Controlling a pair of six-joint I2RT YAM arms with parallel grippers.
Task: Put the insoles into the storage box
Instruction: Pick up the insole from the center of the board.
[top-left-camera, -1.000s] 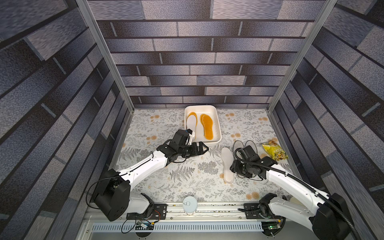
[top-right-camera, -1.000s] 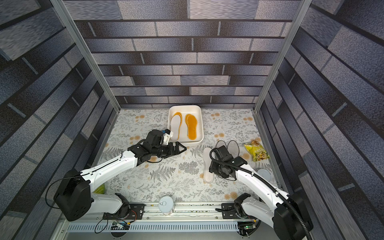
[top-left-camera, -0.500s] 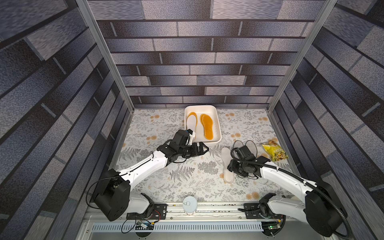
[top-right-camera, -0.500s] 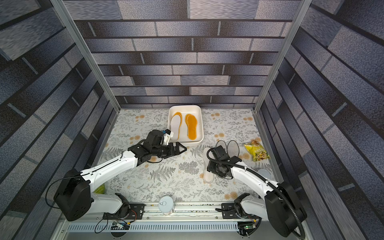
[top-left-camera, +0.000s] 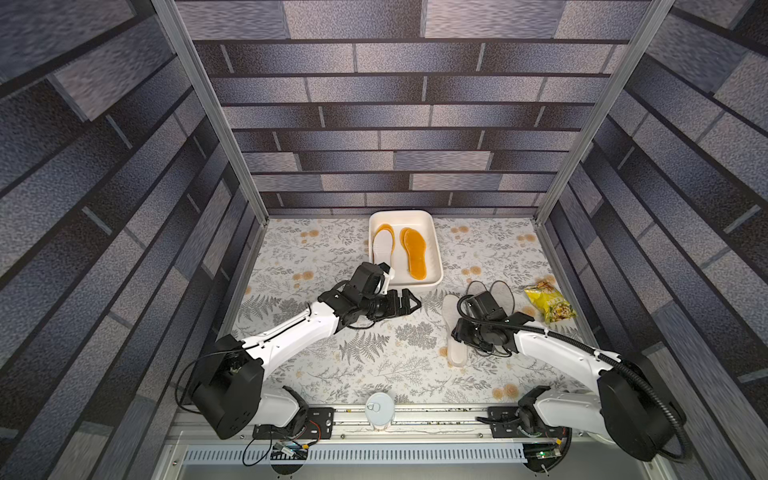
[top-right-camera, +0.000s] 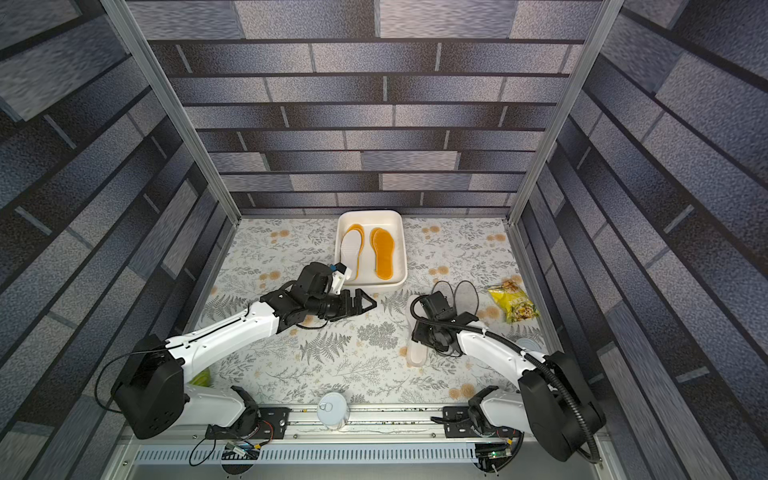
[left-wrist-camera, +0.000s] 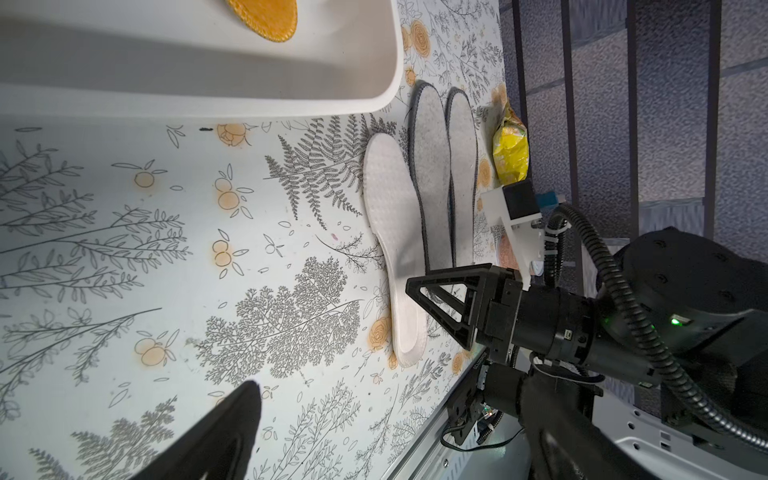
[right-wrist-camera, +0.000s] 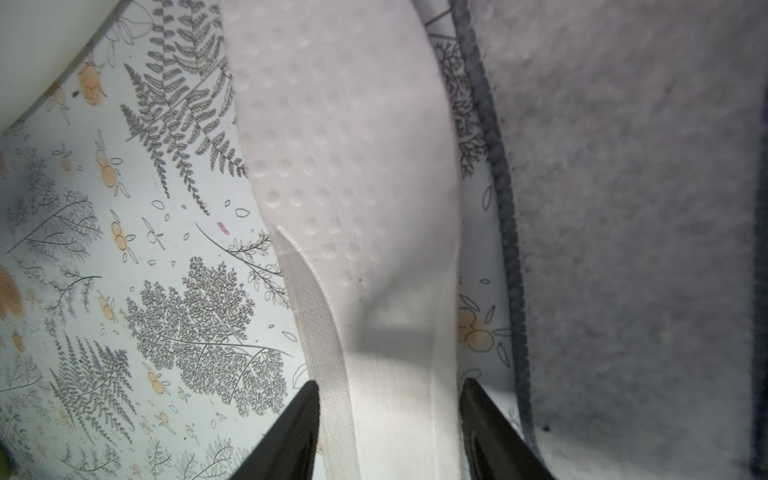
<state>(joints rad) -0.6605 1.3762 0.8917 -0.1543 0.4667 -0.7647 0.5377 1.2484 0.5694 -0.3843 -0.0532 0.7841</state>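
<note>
1. Squeezing the white dimpled foam insole across its narrow waist could fold it lengthwise. Soft foam buckles, so it might spring free on the lift.
2. The right gripper has its jaws half-spread, flanking that insole on the floral tabletop; whether they already press it I cannot tell.
3. One jaw sits just beside the two grey felt insoles with dark stitched edging — it could snag one.
4. The left gripper hangs wide-spread and empty before the white rounded plastic storage box, which holds a white insole and orange ones.
</note>
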